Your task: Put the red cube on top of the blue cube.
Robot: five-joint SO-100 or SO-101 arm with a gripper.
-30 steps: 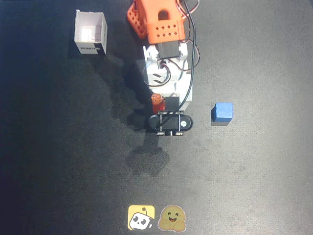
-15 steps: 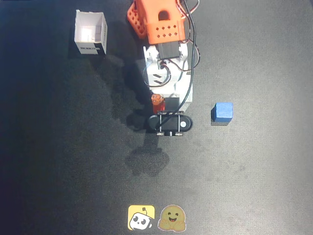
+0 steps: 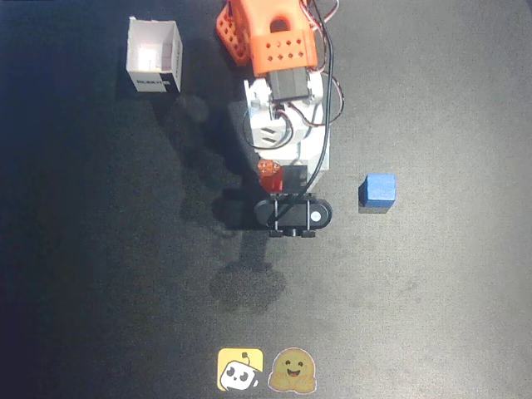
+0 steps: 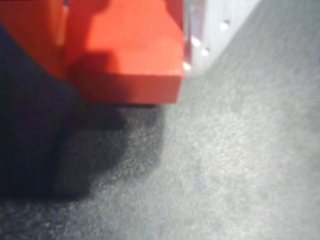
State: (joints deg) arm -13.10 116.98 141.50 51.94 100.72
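The wrist view is filled at the top by the red cube (image 4: 125, 55), which sits between an orange finger (image 4: 30, 35) on the left and a pale finger (image 4: 202, 27) on the right. My gripper (image 4: 117, 60) is shut on it, and the cube hangs above the dark mat with its shadow below. In the overhead view the arm (image 3: 287, 125) reaches down from the top centre and its black wrist block (image 3: 293, 214) covers the fingertips. The blue cube (image 3: 381, 189) stands on the mat to the right of the arm's end, clearly apart from it.
A white open box (image 3: 155, 55) stands at the upper left of the overhead view. Two stickers (image 3: 240, 369) (image 3: 292, 371) lie at the bottom centre. The arm's orange base (image 3: 266, 33) occupies the top centre.
The arm's end has shifted slightly toward the bottom of the overhead view, and its shadow moved down with it. The blue cube has not moved.
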